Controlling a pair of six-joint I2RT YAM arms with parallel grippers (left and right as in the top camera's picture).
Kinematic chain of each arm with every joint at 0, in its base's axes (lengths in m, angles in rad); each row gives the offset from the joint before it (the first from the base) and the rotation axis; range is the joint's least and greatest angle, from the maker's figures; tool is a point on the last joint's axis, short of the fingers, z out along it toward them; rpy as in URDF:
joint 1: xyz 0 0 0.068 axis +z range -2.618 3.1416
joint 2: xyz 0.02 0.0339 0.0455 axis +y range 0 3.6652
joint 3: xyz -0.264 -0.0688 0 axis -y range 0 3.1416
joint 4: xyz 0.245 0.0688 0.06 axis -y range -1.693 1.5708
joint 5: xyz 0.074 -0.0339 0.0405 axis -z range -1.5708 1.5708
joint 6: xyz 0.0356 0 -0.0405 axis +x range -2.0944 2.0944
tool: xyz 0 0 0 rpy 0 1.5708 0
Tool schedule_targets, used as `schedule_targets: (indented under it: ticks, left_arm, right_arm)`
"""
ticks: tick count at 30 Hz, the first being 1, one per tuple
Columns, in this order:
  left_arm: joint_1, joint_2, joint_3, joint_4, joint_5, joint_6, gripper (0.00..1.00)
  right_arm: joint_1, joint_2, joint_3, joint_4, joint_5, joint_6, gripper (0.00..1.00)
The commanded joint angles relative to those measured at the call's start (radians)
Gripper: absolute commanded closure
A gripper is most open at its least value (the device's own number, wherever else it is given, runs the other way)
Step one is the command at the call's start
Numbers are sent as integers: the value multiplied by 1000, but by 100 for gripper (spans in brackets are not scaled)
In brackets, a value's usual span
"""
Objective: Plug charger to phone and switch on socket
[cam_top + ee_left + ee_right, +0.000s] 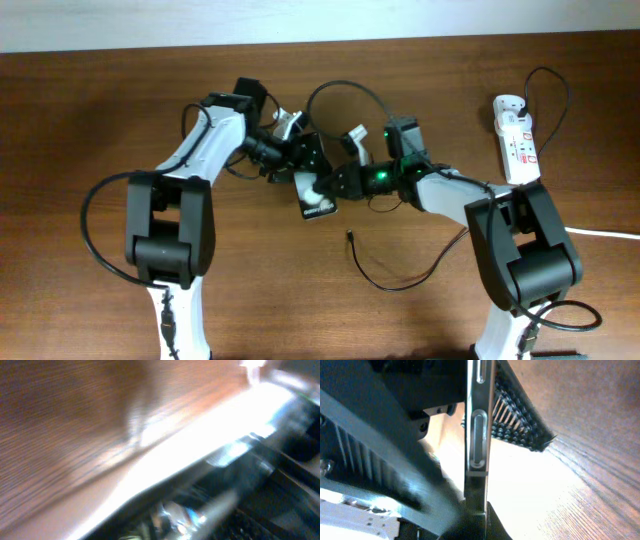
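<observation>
The black phone (pixel 314 203) is at the table's middle, white lettering at its near end, with both grippers on it. In the right wrist view it stands edge-on (pixel 477 435) between my right gripper's jaws (pixel 507 522), which are shut on it. My right gripper (pixel 335 186) is at the phone's right side. My left gripper (pixel 300 160) is at its far end, with fingers on both sides of the phone; its grip is unclear. The left wrist view is blurred. The charger's plug tip (pixel 349 235) lies loose on the table in front of the phone, and its thin cable (pixel 400 286) curls off to the right. The white socket (pixel 516 140) lies at the far right.
The socket's thick white cord (pixel 605 233) runs off the right edge. A black arm cable loops behind the grippers (pixel 340 88). The arm bases stand at the near left (pixel 170 235) and near right (pixel 525 250).
</observation>
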Motion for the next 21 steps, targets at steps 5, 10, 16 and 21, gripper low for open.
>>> schedule_targets:
  ticks: [5, 10, 16, 21]
  left_arm:
    - [43, -31, 0, -19, 651, 474, 45]
    - [40, -33, 1, 65, 671, 521, 60]
    - [39, -33, 53, 97, 671, 510, 66]
    - [39, -33, 56, 97, 671, 478, 76]
  right_arm:
    - [-47, -2, 24, 208, -86, 198, 96]
    - [-47, -2, 24, 224, -84, 317, 96]
    - [-16, -2, 24, 224, -16, 319, 96]
    - [-16, -2, 24, 224, -10, 318, 96]
